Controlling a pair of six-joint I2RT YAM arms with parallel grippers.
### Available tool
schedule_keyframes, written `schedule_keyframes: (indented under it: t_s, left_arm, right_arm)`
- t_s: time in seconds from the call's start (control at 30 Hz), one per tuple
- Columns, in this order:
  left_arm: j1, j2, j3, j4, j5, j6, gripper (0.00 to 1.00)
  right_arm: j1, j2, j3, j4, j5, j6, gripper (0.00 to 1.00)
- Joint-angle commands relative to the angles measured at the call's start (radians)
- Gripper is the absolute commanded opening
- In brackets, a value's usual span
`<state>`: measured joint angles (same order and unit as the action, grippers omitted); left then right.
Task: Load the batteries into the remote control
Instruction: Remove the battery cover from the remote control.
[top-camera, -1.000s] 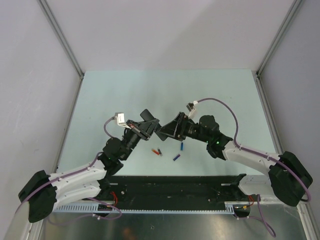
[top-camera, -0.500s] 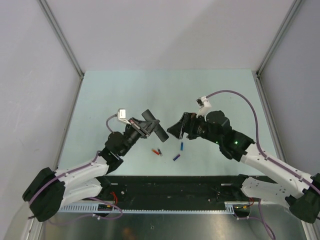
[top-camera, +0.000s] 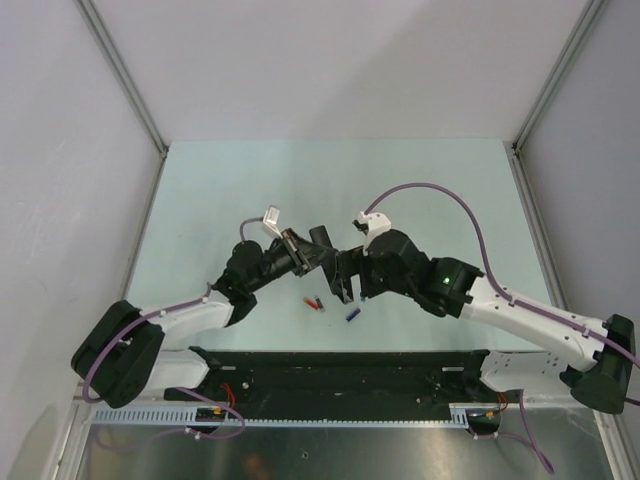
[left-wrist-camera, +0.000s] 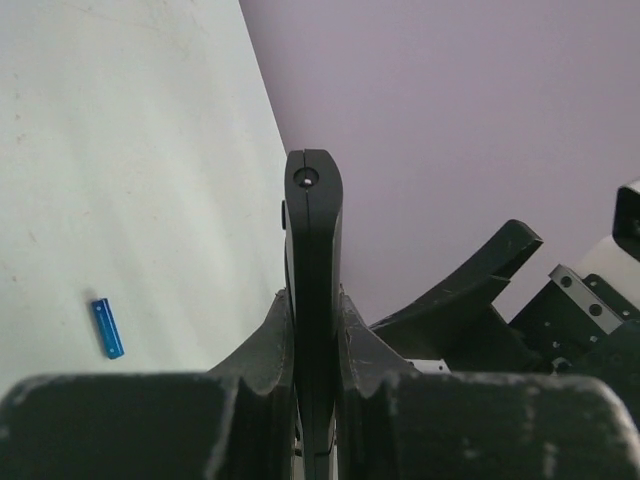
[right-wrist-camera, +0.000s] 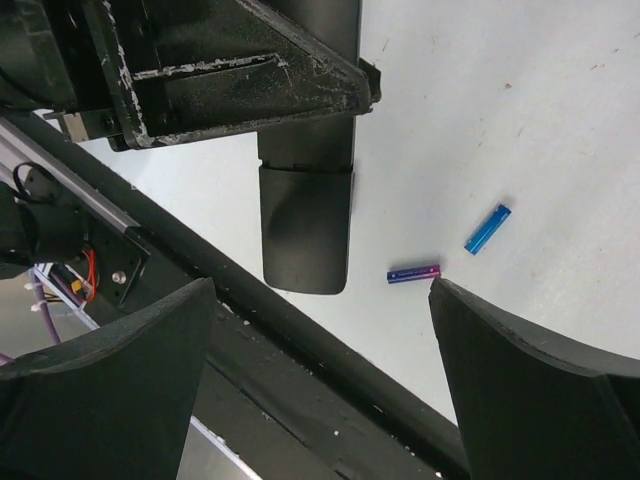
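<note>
left gripper (left-wrist-camera: 313, 300): jaws narrow, clamped on the remote control (left-wrist-camera: 313, 220) across its 2 broad faces. bar sticks out past the jaws, held up off the tabletop (top-camera: 250, 180).
right gripper (right-wrist-camera: 321, 290): jaws wide, nothing in them. top view: abt 4 o'clock of the remote, just beside it, over the cells.
batteries: all loose on the tabletop, none loaded as far as i can see.
- blue cell (right-wrist-camera: 487, 228) + violet-blue cell (right-wrist-camera: 414, 273): 3-4 o'clock of the remote's free end in r wrist view, near each other, not touching.
- red/orange cells (top-camera: 315, 303): 6 o'clock of the remote, top view.
battery bay: can't tell if the cover's on or off.
handling, cells: prob. tiny, light, stiff, smooth + round, so likely to roll or squirt out. take one across its middle, jaws square to its length.
handling, remote: rigid, light, slim plastic. may pivot in the grip when a cell's pushed in.
</note>
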<state>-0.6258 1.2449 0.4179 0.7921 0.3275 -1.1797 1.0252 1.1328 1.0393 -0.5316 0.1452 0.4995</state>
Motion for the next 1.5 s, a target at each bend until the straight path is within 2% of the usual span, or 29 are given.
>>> schedule_keyframes:
  t_s: [0.0, 0.07, 0.4, 0.53, 0.6, 0.93, 1.47]
  left_arm:
    - [0.005, 0.014, 0.047, 0.061, 0.085, -0.026, 0.00]
    - [0.003, 0.018, 0.047, 0.062, 0.082, -0.029, 0.00]
    - [0.005, 0.024, 0.044, 0.067, 0.074, -0.043, 0.00]
    - [0.005, 0.021, 0.042, 0.068, 0.071, -0.037, 0.00]
    - [0.005, 0.019, 0.039, 0.068, 0.070, -0.038, 0.00]
    - [0.005, 0.010, 0.030, 0.071, 0.062, -0.038, 0.00]
    - [0.017, 0.008, 0.018, 0.071, 0.042, -0.021, 0.00]
  right_arm:
    - [0.022, 0.031, 0.057, -0.011, 0.037, -0.010, 0.91]
    - [0.032, 0.048, 0.064, -0.007, 0.050, -0.001, 0.86]
    - [0.082, 0.113, 0.090, 0.010, 0.119, 0.008, 0.80]
    - [0.082, 0.146, 0.111, -0.008, 0.143, 0.019, 0.71]
    - [0.085, 0.162, 0.114, -0.011, 0.143, 0.022, 0.70]
    - [0.087, 0.160, 0.116, -0.025, 0.149, 0.028, 0.57]
    - [0.099, 0.104, 0.113, -0.085, 0.160, 0.033, 0.47]
